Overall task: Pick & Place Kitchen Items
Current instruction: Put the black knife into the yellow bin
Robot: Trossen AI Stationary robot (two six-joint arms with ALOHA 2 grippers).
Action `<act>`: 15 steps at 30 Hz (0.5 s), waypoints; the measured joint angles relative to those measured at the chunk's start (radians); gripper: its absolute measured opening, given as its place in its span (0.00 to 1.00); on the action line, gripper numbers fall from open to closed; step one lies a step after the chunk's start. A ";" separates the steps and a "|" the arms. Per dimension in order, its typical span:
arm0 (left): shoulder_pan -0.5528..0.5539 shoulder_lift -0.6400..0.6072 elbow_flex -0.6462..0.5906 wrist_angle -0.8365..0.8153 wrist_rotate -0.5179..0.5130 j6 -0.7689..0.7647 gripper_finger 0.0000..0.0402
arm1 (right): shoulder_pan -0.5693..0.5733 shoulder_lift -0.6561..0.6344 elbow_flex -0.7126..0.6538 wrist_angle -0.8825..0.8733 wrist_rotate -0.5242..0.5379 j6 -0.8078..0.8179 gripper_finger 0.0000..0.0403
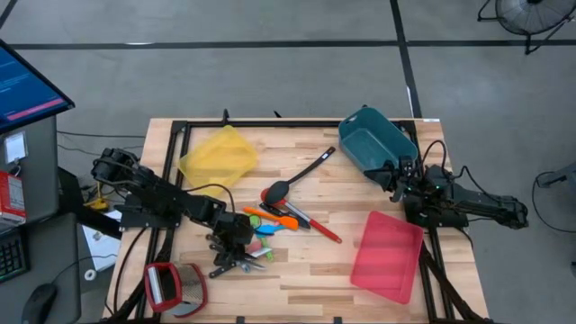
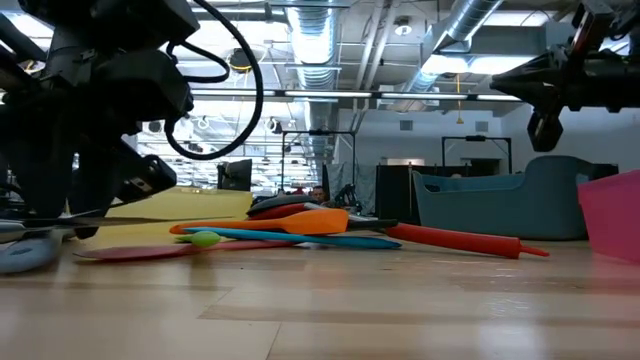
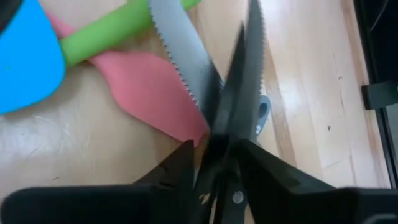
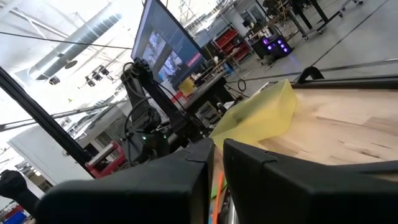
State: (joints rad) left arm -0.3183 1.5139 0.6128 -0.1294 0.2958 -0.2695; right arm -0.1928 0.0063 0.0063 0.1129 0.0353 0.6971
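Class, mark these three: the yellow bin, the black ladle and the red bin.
yellow bin point(image 1: 219, 155), high view, middle of its floor.
black ladle point(image 1: 306, 174), high view, midway along its handle.
red bin point(image 1: 387, 256), high view, middle of its floor.

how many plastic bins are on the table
3: a yellow bin at the back left, a teal bin at the back right, and a red bin at the front right. None looks hidden.

Bright even overhead light, soft shadows, ceiling glare, left wrist close-up blurred
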 joint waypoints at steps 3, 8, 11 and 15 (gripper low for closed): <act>0.000 0.000 0.000 0.009 0.004 0.001 0.16 | 0.000 0.000 0.000 -0.014 0.006 0.000 0.08; 0.000 0.000 -0.001 0.017 0.007 0.002 0.06 | 0.000 0.000 0.000 -0.025 0.039 0.000 0.08; 0.000 0.000 -0.001 0.020 0.007 0.003 0.01 | 0.000 0.000 0.000 -0.025 0.048 0.000 0.08; 0.000 0.000 -0.001 0.024 0.007 0.003 0.01 | 0.000 0.000 0.000 -0.026 0.048 0.001 0.08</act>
State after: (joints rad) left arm -0.3183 1.5139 0.6121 -0.1051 0.3027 -0.2668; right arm -0.1928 0.0063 0.0062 0.0865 0.0837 0.6979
